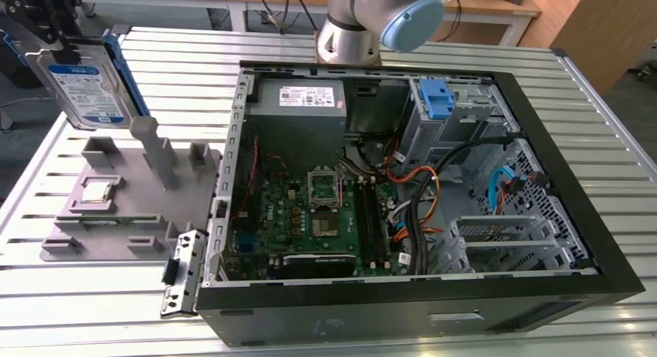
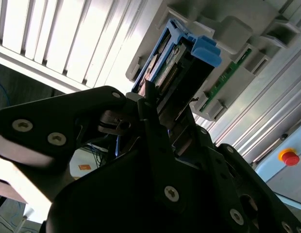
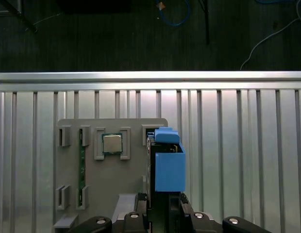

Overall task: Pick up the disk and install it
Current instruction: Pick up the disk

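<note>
The disk is a blue-framed silver hard drive with a white label crossed by a blue band. It stands on edge, slightly tilted, raised above the grey holder at the exterior view's left.

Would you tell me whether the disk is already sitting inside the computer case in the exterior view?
No, the disk hangs upright in the gripper by the grey fixture, outside the computer case.
</note>
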Motion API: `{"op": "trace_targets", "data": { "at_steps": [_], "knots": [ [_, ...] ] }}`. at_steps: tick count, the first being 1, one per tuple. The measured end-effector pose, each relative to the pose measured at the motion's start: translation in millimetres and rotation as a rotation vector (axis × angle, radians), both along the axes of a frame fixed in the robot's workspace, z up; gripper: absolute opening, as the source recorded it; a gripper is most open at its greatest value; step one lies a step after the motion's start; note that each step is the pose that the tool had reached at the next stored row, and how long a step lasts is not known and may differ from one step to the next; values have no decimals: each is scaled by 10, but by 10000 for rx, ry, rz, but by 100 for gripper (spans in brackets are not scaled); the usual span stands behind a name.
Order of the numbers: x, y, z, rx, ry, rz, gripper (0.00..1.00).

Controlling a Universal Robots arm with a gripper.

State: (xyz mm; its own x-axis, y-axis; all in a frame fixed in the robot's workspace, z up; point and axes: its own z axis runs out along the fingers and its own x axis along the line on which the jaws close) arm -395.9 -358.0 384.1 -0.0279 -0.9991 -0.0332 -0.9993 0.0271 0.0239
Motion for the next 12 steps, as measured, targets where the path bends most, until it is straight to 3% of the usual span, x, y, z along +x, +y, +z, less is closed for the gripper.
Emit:
{"op": "trace_targets", "data": {
  "at_steps": [12],
  "knots": [
    [0,0,21,1,-1,0,35]
  ]
}}
